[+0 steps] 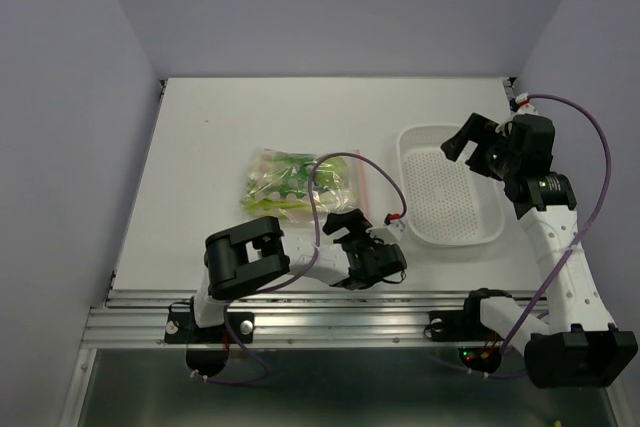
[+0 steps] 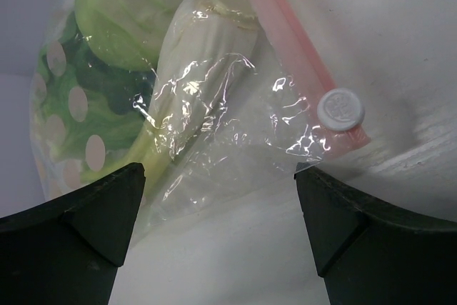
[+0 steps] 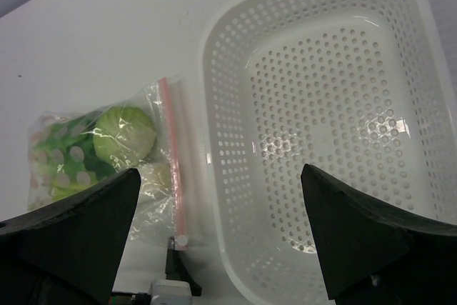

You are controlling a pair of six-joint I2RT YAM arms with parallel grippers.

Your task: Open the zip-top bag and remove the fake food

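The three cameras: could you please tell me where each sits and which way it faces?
Top: above and behind the bases, looking down on the table; left arm and right arm show.
Left wrist: low, facing the bag and its zip strip; its fingers show.
Right wrist: raised, looking down on the tray and bag; its fingers show.
Shared: both wrist views show the strip.

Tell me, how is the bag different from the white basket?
The bag is clear and crinkly; the basket is white with little holes. The bag is stuffed with green toy vegetables; the basket is empty. Both lie on the table.
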